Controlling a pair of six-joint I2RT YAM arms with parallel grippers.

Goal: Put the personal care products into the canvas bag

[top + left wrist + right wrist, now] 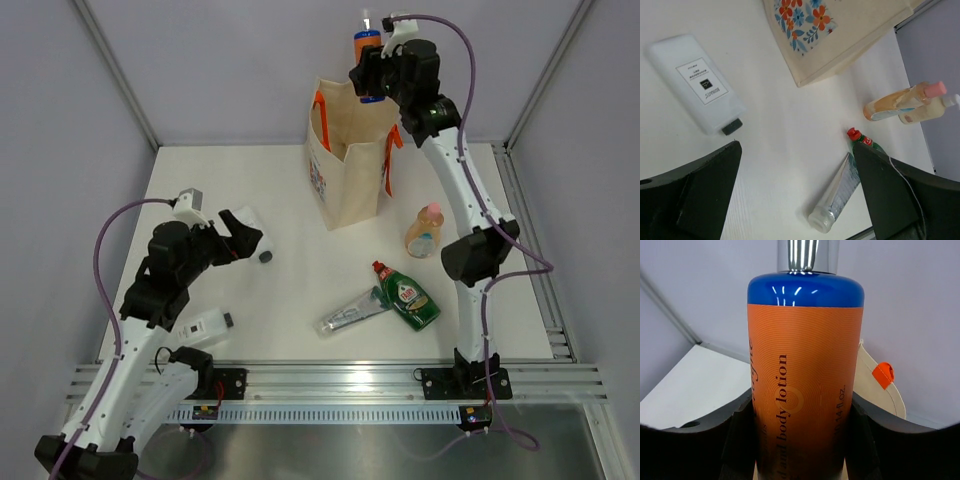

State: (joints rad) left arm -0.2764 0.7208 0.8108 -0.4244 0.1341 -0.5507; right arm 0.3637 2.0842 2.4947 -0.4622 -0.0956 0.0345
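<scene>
Right pincer [375, 78] grips orange lotion bottle [366, 44] high up by canvas bag [350, 175], near worktop [290, 290] far edge. Left pincer [243, 232] wide above white bottle [695, 82], well apart from bag. Tube [352, 312], green bottle [408, 296] near front edge. Grey walls [250, 60] around.

white table [290, 300], pale grey walls [220, 60], metal corner posts [115, 75], aluminium rail [340, 378] along near edge

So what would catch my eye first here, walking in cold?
The orange lotion bottle with its blue shoulder, clamped in the right gripper high above the canvas bag at the back of the table. Next, the left gripper, wide open near a white bottle on the left. The green bottle, tube and amber bottle are loose, nearer than the bag.
</scene>
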